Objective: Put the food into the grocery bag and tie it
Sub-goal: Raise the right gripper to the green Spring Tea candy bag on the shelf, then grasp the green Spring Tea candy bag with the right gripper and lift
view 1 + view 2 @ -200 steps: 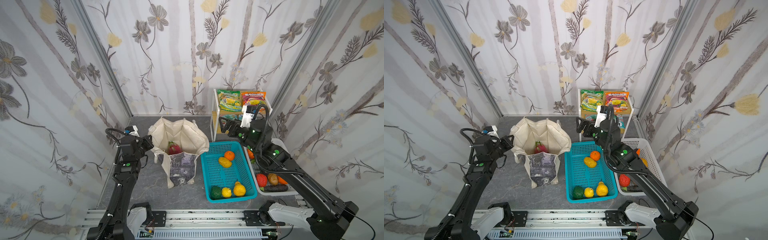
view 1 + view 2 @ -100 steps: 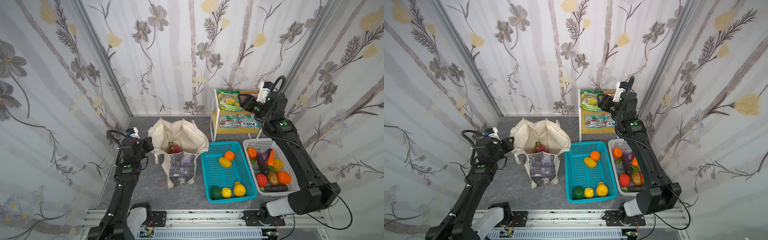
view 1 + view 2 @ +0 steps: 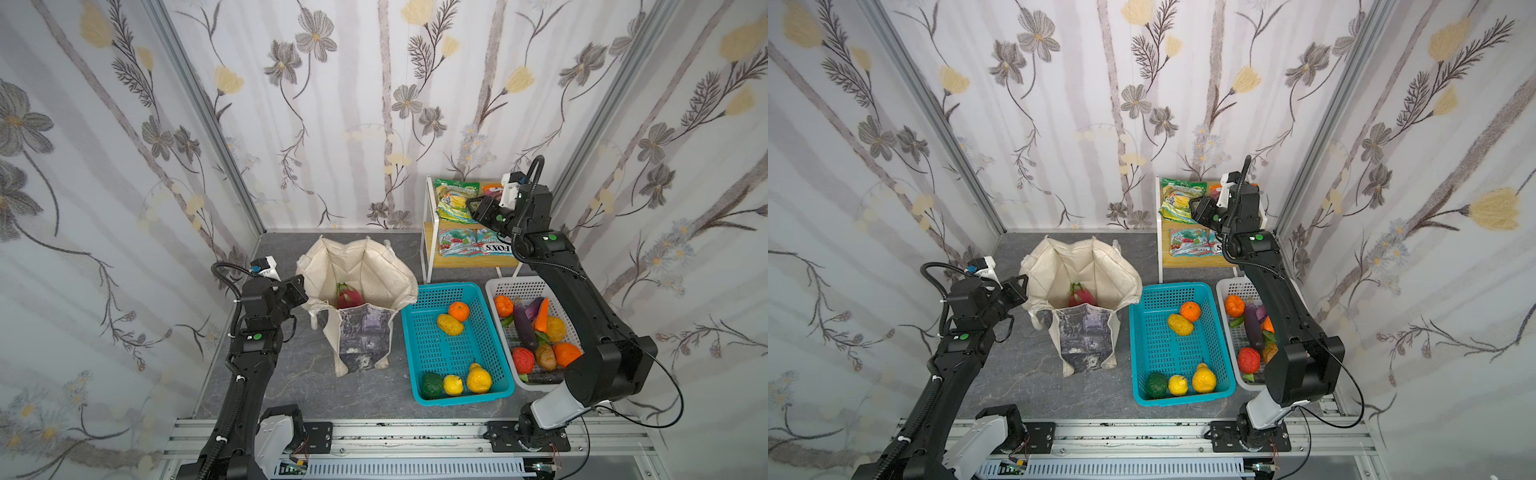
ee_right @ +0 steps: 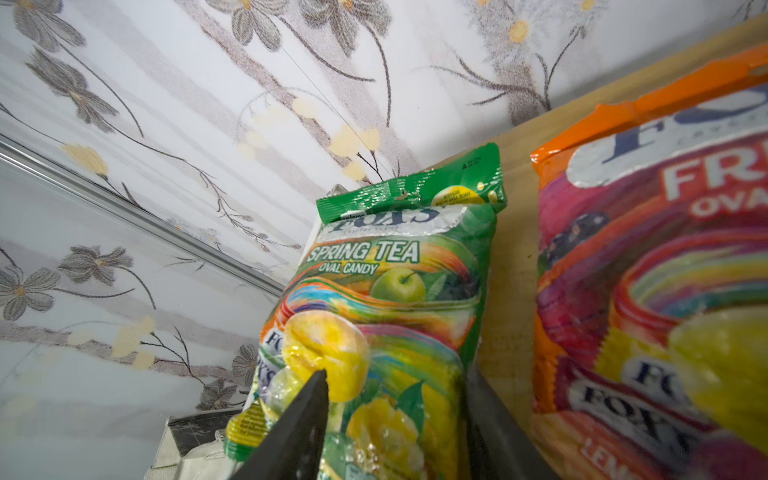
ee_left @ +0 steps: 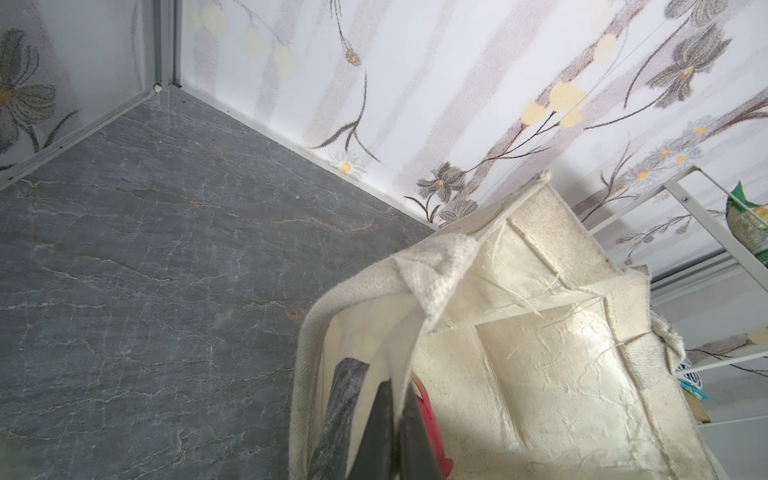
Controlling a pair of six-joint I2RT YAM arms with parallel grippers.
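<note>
The right gripper (image 4: 395, 374) has its jaws apart astride the green candy packet (image 4: 399, 266) on the far-right rack (image 3: 469, 262), not visibly pinching it, so this looks like the pick-up step. The left gripper (image 5: 395, 399) is clamped on the rim of the grocery bag (image 3: 365, 266) at centre-left, holding its mouth open. Next, the right jaws need to close, lift the packet and carry it left over the bag.

floor (image 3: 299, 374): tote (image 3: 365, 270), teal basket (image 3: 436, 353), white basket (image 3: 505, 286), rack (image 3: 424, 232) | rack shelves: snack packets (image 3: 453, 199)
</note>
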